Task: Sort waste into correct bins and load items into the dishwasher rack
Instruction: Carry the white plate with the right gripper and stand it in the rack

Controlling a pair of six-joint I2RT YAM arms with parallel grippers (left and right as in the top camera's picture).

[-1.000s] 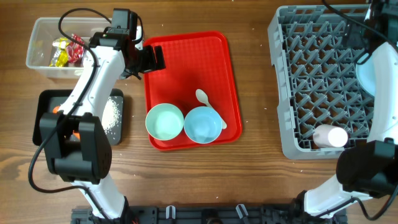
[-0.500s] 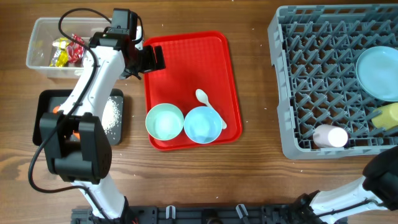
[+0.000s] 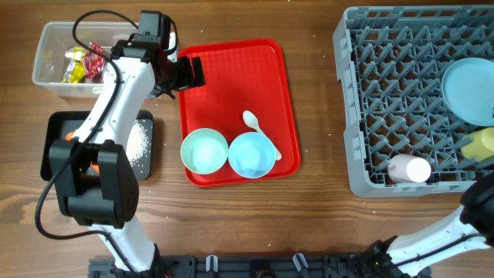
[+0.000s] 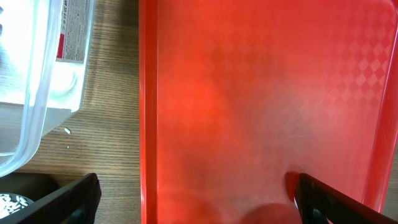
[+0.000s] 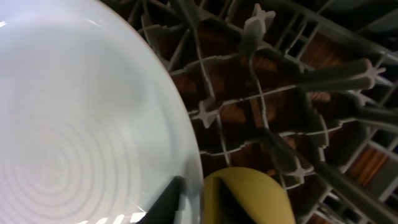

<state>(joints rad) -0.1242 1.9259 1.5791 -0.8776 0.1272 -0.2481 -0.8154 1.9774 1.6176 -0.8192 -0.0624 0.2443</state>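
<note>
Right arm (image 3: pixel 480 212) now at plate in rack (image 3: pixel 386 85); packet label (image 4: pixel 73 28) illegible

The right arm (image 3: pixel 472 216) has moved to the rack's right edge, uncovering the plate (image 3: pixel 467 89) and yellow item (image 3: pixel 480 144).

Red tray (image 3: pixel 235 69) with faint diamond pattern, mint bowl (image 3: pixel 204 150), blue bowl (image 3: pixel 252 155), grey rack (image 3: pixel 386 93), yellow item (image 3: pixel 480 144)

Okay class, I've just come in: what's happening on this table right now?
The left gripper hovers empty, jaws open, over the far corner of the red tray, which holds a green bowl, a blue bowl and a spoon. The dishwasher rack already holds a plate, a yellow item and a white cup.
</note>
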